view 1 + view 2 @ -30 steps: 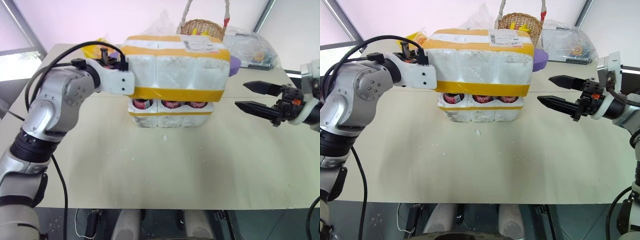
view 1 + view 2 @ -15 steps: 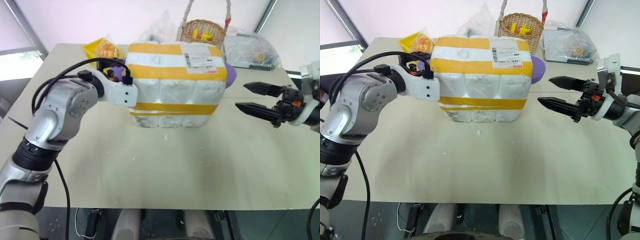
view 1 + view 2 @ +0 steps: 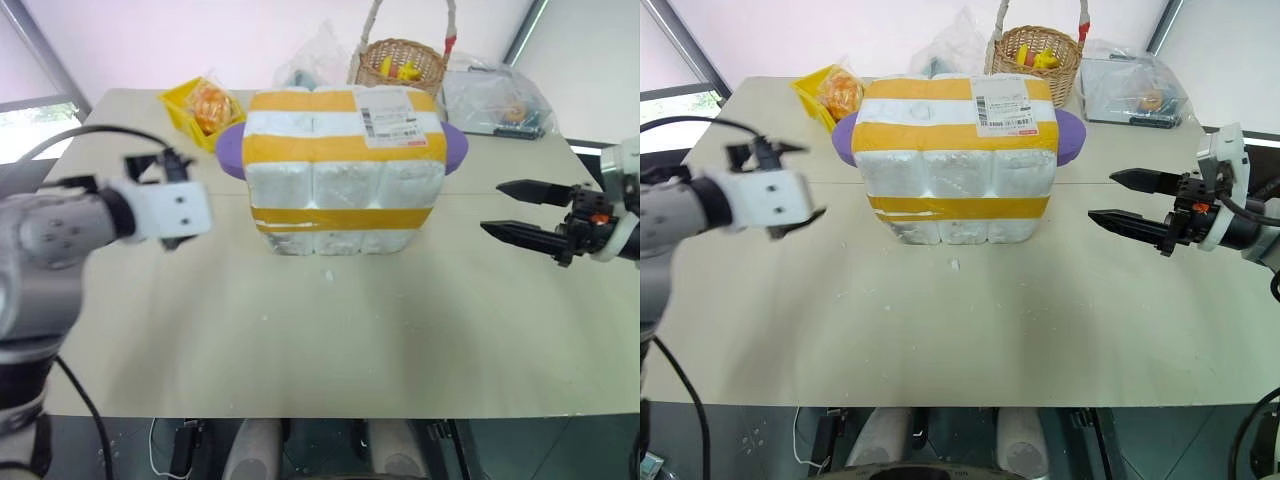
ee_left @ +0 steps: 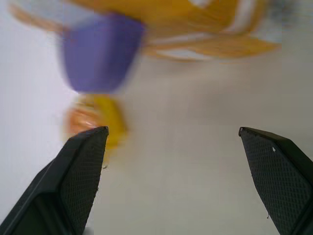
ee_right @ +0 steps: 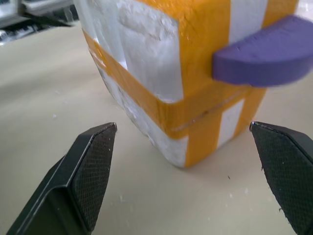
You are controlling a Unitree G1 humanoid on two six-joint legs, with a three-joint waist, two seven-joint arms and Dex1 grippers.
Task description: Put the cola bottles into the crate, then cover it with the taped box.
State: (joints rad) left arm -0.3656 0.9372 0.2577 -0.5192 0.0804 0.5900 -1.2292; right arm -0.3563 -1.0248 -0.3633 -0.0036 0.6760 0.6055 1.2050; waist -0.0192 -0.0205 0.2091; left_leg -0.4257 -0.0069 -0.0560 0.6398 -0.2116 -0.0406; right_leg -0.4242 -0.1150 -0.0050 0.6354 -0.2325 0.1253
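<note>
Taped box (image 3: 955, 160), the big white foam block with broad yellow tape bands, a white shipping label on top and purple rounded ends sticking out each side, sits down over the crate (image 3: 960, 230). We see just a sliver of low white foam under the lower yellow band. No cola bottles visible, so we judge them enclosed; the task looks essentially finished.

Nearest to us is bare beige tabletop (image 3: 960, 330) with a few foam crumbs. Level with the box front, our left gripper (image 3: 172, 205) hangs off the box's left end, clear of it, black fingers spread wide and empty; its wrist view shows the purple end (image 4: 100, 51) beyond the fingers. Our right gripper (image 3: 1135, 203) hovers off the right end, also wide open and empty, pointing toward the box. Its wrist view puts the box corner between the fingers and the other purple end (image 5: 266, 51) beyond them, no contact.

Key relation: the box's long axis runs left-right, one gripper off each end, both about equally near. Any squaring-up would be a two-sided squeeze along that axis.

Behind the box: a small yellow plastic bin (image 3: 815, 90) with something orange in it, a woven wicker basket (image 3: 1040, 45) and clear plastic bags (image 3: 1135, 90).
</note>
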